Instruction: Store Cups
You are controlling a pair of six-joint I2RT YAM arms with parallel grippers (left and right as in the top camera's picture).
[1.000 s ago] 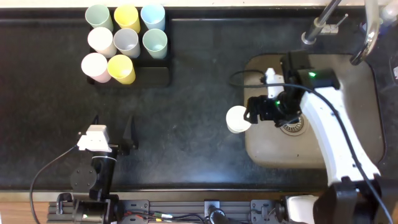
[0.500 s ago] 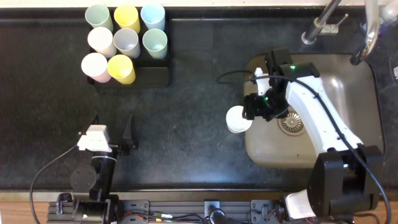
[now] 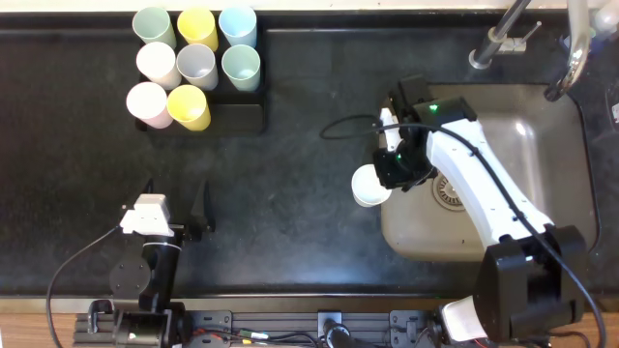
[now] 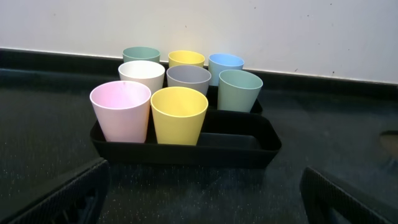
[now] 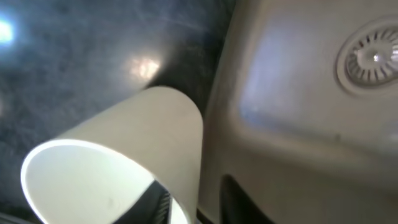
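A white cup [image 3: 368, 186] sits at the 9 o'clock rim of the sink [image 3: 542, 227], over the dark bench [image 3: 290, 213] just beside the sink's edge. The right end effector [image 3: 384, 177] is still open around its wall, with one finger inside the mouth and the other outside the wall. In the right wrist view the cup [image 5: 118, 155] is tilted, its open mouth towards the camera, and the fingers stand apart on either side of the wall near the rim. I cannot tell whether the cup's base touches the bench. The sink's drain [image 5: 373, 59] lies well apart from the cup, towards 3 o'clock from it in the top view.

At 10 o'clock on the bench stands a black tray [image 3: 244, 118] holding eight upright cups [image 3: 198, 63]: pale green, yellow and blue at the back, white, grey and green in the middle, pink and yellow in front. The left wrist view shows the tray [image 4: 239, 146] head-on.

The left end effector [image 3: 176, 196] rests at 7 o'clock on the bench, released, with its fingers spread wide and nothing between them; it is well apart from the tray.
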